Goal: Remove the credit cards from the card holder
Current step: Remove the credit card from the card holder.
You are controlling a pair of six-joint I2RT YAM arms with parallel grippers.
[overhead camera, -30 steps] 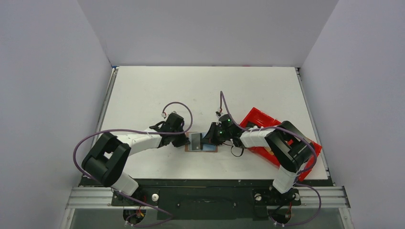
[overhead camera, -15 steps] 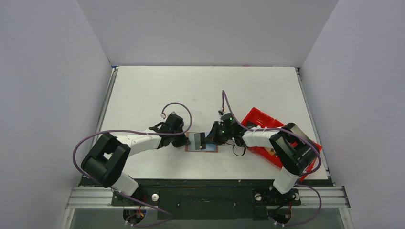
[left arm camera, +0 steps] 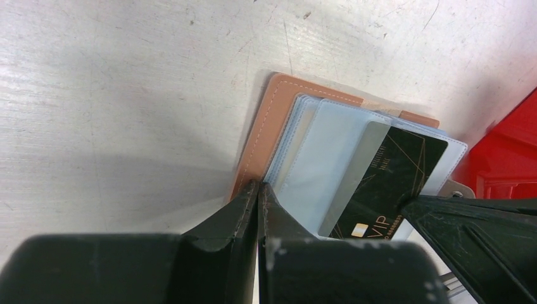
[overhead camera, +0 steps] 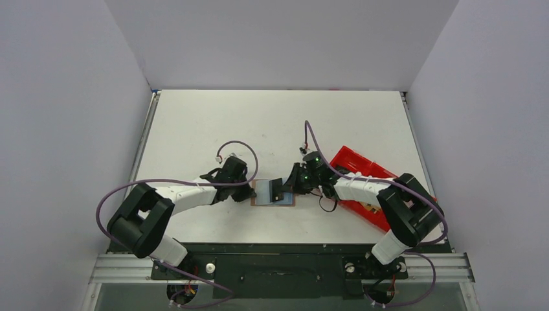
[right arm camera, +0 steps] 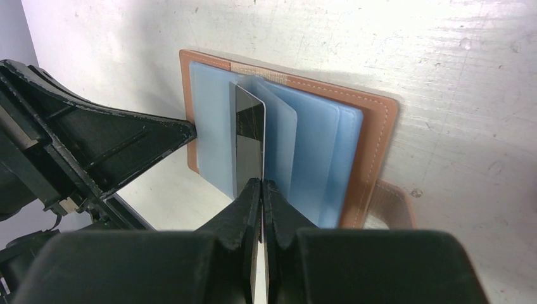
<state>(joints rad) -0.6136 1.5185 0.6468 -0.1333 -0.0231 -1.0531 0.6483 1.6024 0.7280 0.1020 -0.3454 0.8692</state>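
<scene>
The card holder (overhead camera: 264,196) lies open on the table, brown leather with light blue sleeves (right arm camera: 316,145). My left gripper (left arm camera: 258,185) is shut with nothing between its jaws, and its tips rest on the holder's left brown edge (left arm camera: 263,126). My right gripper (right arm camera: 261,183) is shut on a black credit card (right arm camera: 249,136) that stands on edge, partly out of a clear sleeve. The left wrist view shows the same black card (left arm camera: 386,180) with gold "VIP" lettering. From above, the card (overhead camera: 277,189) tilts up between the left gripper (overhead camera: 250,188) and the right gripper (overhead camera: 289,188).
A long red plastic tray (overhead camera: 353,170) sits just right of the holder, under the right arm, and its corner (left arm camera: 506,152) shows in the left wrist view. The holder's strap tab (right arm camera: 396,202) sticks out on the right. White walls enclose the table.
My right gripper has drawn back to the right with the black card, which has slid further out of its sleeve and tilted up. The left gripper stays on the holder's edge.
</scene>
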